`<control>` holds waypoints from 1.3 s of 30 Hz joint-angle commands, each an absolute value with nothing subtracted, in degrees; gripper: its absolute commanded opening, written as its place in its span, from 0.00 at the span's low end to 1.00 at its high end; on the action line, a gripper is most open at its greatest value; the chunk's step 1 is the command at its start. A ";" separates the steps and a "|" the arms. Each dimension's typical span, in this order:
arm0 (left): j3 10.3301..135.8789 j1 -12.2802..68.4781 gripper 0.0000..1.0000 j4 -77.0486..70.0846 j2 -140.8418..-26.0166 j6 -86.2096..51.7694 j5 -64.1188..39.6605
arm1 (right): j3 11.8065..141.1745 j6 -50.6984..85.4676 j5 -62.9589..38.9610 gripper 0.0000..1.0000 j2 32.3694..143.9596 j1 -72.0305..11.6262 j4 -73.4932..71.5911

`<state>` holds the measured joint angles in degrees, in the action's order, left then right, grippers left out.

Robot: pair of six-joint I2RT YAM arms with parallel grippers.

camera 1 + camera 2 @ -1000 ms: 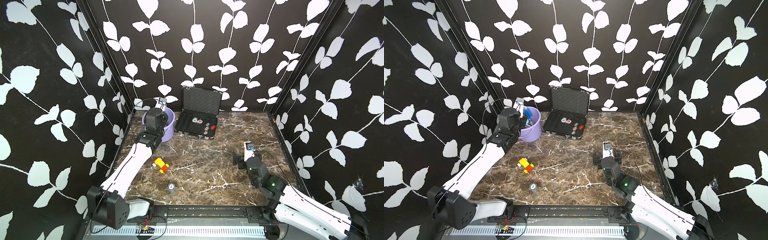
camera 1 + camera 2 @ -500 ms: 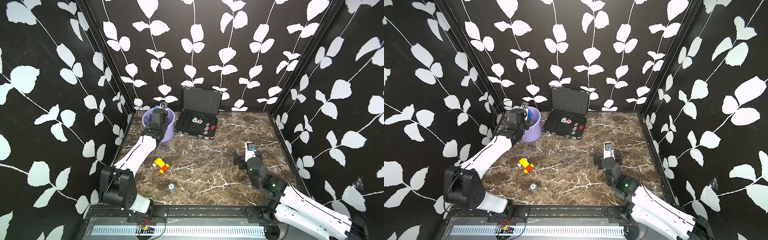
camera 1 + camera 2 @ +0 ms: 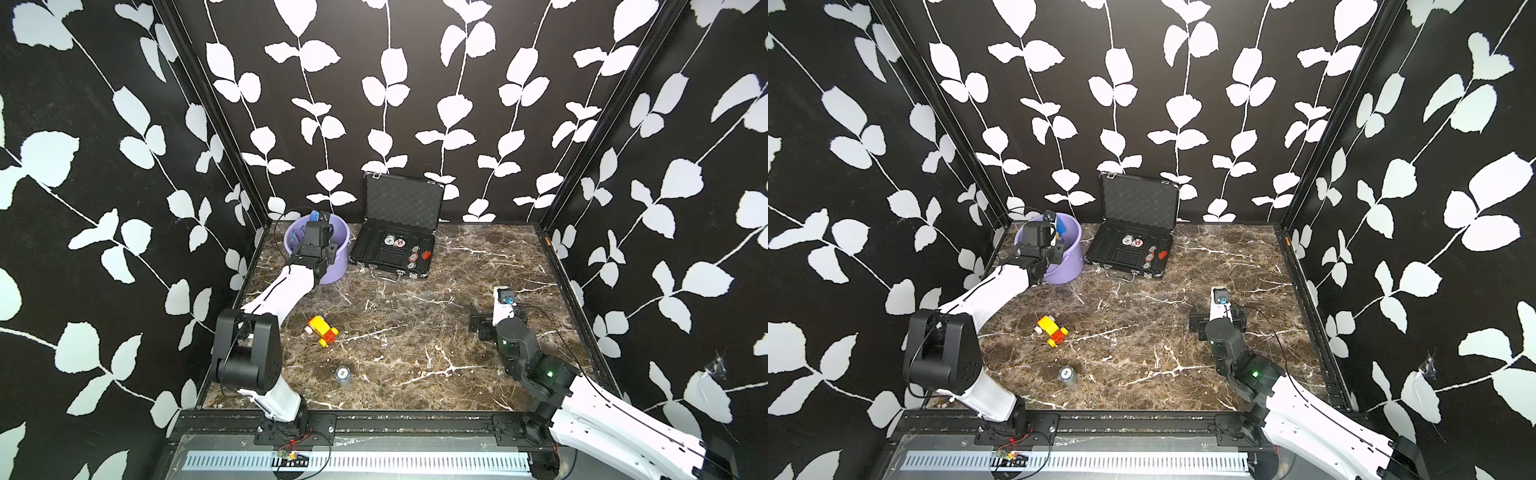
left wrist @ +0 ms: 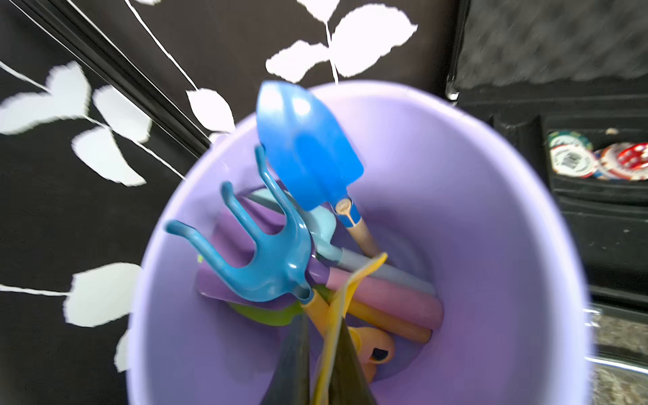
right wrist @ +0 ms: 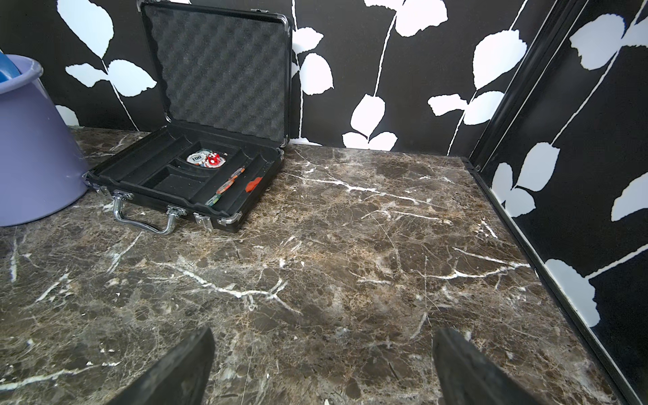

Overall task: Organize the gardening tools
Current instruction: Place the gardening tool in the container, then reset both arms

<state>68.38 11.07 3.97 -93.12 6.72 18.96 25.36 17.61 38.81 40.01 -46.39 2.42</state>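
Note:
The gardening tools stand in a lilac bucket [image 4: 456, 210] at the back left corner. Among them are a blue trowel [image 4: 308, 147], a blue three-pronged rake [image 4: 266, 259] on a yellow handle, and light-blue, purple and green heads lower down. My left gripper [image 4: 324, 319] reaches down into the bucket [image 3: 343, 226] and is shut on a thin yellow piece [image 4: 350, 291], seen edge-on. My right gripper [image 5: 322, 368] is open with nothing in it, well above the marble at the right [image 3: 496, 320].
An open black case [image 3: 390, 253] of round chips stands right of the bucket. A yellow-and-red toy vehicle [image 3: 322, 330] lies front left, and a small round can [image 3: 341, 372] nearer the front. Black leaf-patterned walls close three sides.
My left arm has folded, with its shoulder link raised and its forearm lowered, and the gripper has sunk into the bucket. The right arm has not moved.

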 commanded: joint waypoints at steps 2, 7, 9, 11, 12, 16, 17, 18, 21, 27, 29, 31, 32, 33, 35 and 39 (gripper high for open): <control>70.43 10.13 0.02 5.09 -94.47 5.08 17.32 | 25.17 18.45 40.09 0.99 39.62 -46.14 2.20; 71.83 10.00 0.22 6.33 -93.89 5.02 16.93 | 25.13 18.39 41.69 0.99 40.28 -46.05 2.81; 72.26 10.02 0.35 6.90 -92.50 5.06 16.87 | 24.13 17.87 42.07 0.99 40.86 -46.05 2.51; 72.50 10.00 0.47 7.47 -90.67 5.16 16.96 | 22.57 16.98 43.14 0.99 41.55 -46.05 0.47; 72.51 10.02 0.51 7.76 -89.63 5.17 17.05 | 22.43 17.25 43.91 0.99 41.71 -46.05 0.40; 71.94 10.00 0.70 9.30 -85.35 4.60 18.33 | 22.64 18.85 46.41 0.99 41.95 -45.76 0.83; 71.53 10.02 0.75 9.52 -84.06 4.38 18.55 | 22.61 18.44 46.44 0.99 41.99 -45.53 0.51; 71.01 10.02 0.79 9.76 -82.90 4.16 18.75 | 22.72 17.81 46.37 0.99 42.01 -45.22 0.16; 69.07 10.02 0.90 10.32 -79.08 3.10 19.59 | 23.38 16.46 45.20 0.99 42.51 -43.67 0.09; 62.81 10.00 0.99 11.59 -71.69 -0.74 22.91 | 23.36 14.85 42.01 0.99 41.34 -39.01 -0.57; 59.74 10.02 0.99 11.76 -69.37 -2.21 23.42 | 23.08 14.43 42.93 0.99 40.55 -37.35 -1.21; 56.06 10.02 0.99 11.09 -66.91 -3.92 23.32 | 21.03 12.23 43.54 0.99 39.83 -35.94 -5.01; 54.34 10.02 0.99 10.76 -65.84 -4.84 23.17 | 20.04 11.32 43.66 0.99 39.51 -35.24 -6.55; 52.51 9.95 0.99 10.51 -64.91 -5.76 23.01 | 19.15 10.57 43.45 0.99 39.20 -34.55 -7.78; 49.18 10.02 0.99 9.71 -63.27 -6.97 21.72 | 17.71 9.04 42.57 0.99 38.91 -33.02 -9.56; 42.38 10.02 0.99 5.76 -60.95 -7.59 18.18 | 15.56 7.54 39.79 0.99 39.42 -29.88 -12.50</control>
<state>45.08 10.17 9.19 -63.22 -5.39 20.53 16.58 9.98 41.56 39.40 -31.46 -7.09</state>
